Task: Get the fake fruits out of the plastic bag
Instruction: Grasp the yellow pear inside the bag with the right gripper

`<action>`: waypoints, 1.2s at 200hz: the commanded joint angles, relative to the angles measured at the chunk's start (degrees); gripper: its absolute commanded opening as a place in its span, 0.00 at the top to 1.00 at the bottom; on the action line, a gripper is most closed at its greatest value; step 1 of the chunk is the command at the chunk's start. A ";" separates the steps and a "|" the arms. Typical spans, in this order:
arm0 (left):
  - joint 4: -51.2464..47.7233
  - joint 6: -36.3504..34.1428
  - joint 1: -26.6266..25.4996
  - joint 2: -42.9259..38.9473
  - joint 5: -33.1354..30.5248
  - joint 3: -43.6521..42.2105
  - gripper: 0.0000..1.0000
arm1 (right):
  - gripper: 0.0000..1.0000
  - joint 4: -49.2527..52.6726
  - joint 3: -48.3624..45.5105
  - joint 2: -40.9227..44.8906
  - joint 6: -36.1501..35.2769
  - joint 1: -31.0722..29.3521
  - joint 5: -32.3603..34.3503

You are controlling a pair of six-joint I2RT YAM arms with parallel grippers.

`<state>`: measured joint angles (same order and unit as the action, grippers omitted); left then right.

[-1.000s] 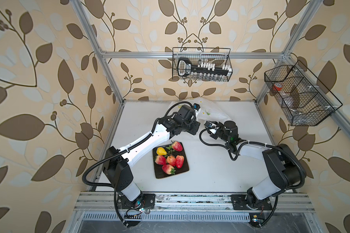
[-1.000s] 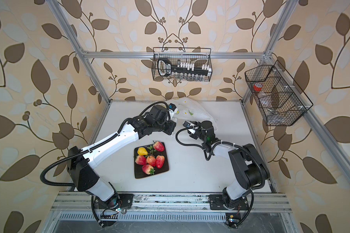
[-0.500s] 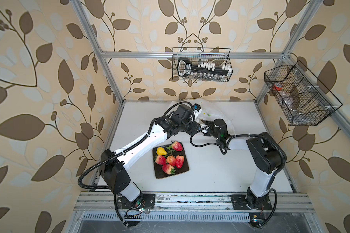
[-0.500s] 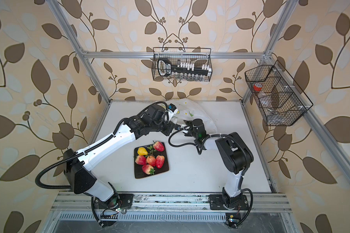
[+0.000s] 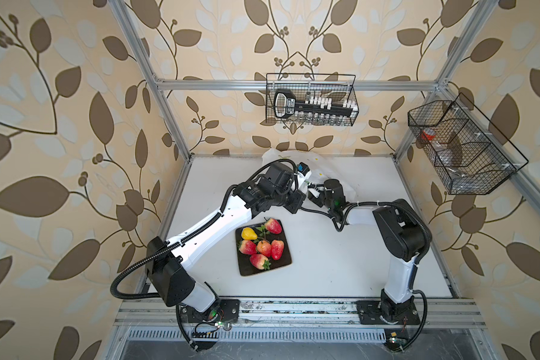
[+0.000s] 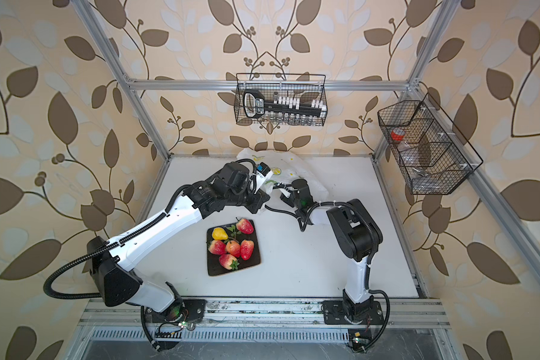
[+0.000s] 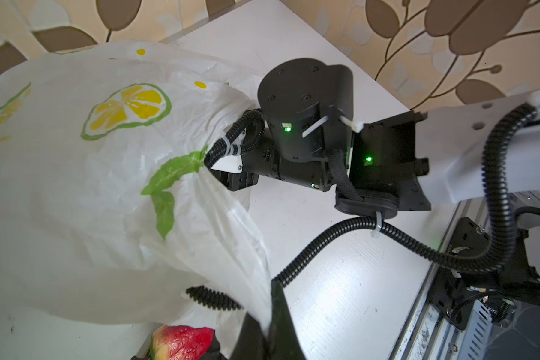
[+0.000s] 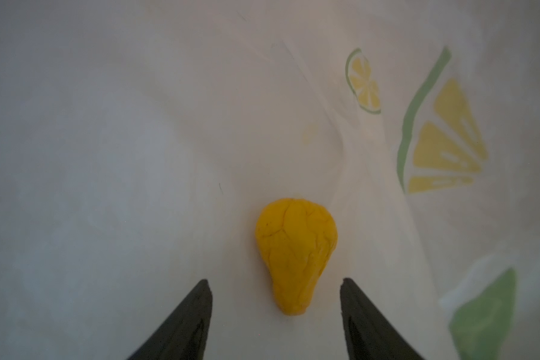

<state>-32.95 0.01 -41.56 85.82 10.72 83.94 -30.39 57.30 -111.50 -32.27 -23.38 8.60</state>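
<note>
Inside plastic bag (image 8: 138, 109), yellow pear (image 8: 295, 249) between spread right tool (image 8: 274, 280) jaws, seemingly untouched

No lettering was legible anywhere.

- Far wall, wire basket (image 5: 309, 124): the black tool holder (image 5: 280, 104) carried a small label (image 5: 290, 106) with pale characters beside its handle. It showed in both top views, but the characters were too small to read.
- Blue part on the left arm's wrist, in front of the plastic bag (image 7: 75, 193): any marks on it were too small to make out.
- Plastic bag, far centre: printed with yellow lemon slices and green leaves, pictures only.
</note>
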 commanded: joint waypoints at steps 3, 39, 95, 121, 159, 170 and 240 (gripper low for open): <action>0.09 -1.15 0.19 -2.33 1.92 -1.14 1.00 | 0.31 8.36 2.06 1.60 12.56 0.39 2.19; 0.04 -1.07 0.25 -2.29 2.61 -1.40 1.00 | 0.25 17.03 6.81 2.94 23.96 2.30 2.56; 1.69 1.23 0.20 -1.59 4.63 -0.01 1.00 | 0.20 26.28 14.91 1.21 42.68 3.52 3.07; 3.51 3.24 0.18 -0.59 7.72 0.26 1.00 | 0.17 27.11 17.29 -0.15 52.84 4.28 3.97; 4.61 5.16 -0.17 0.14 9.68 0.03 1.00 | 0.13 28.48 22.56 -4.39 58.10 4.53 6.48; 4.86 5.46 -0.32 0.22 10.05 -0.01 1.00 | 0.12 28.98 23.90 -5.66 59.78 4.69 6.54; 4.60 6.12 -1.83 1.55 10.52 1.28 1.00 | 0.03 34.79 31.53 -13.37 66.72 4.95 9.13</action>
<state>-29.02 5.65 -42.78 87.55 19.57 82.52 0.49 85.56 -122.54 31.57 -18.65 15.38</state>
